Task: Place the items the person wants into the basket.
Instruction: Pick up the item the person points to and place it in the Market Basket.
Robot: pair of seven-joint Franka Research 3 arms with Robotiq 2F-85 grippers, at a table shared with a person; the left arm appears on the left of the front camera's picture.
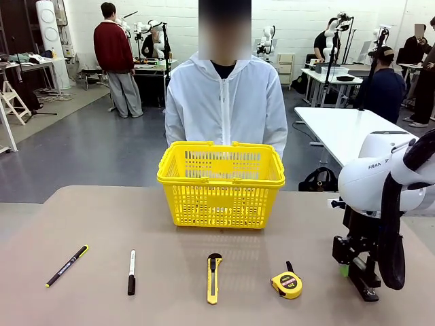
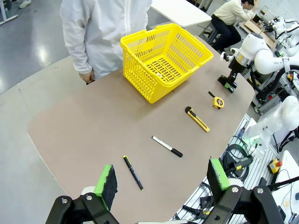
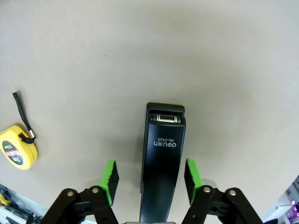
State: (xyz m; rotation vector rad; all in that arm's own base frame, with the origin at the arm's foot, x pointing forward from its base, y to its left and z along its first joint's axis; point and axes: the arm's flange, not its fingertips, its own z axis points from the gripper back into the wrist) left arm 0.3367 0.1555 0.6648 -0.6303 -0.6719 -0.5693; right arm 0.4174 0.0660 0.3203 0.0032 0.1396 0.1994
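On the beige table (image 1: 102,224), right side: right gripper (image 3: 150,164) is straddling a long black plastic stapler (image 3: 163,140), jaws spread, apparently not touching. Centre before squeezing.

Basket (image 1: 221,204) at far centre of desk (image 1: 102,224), before the person (image 1: 224,102); near row, left to right: first pen (image 1: 66,265), second pen (image 1: 132,272), box cutter (image 1: 214,277), tape measure (image 1: 287,283), stapler (image 3: 163,158).
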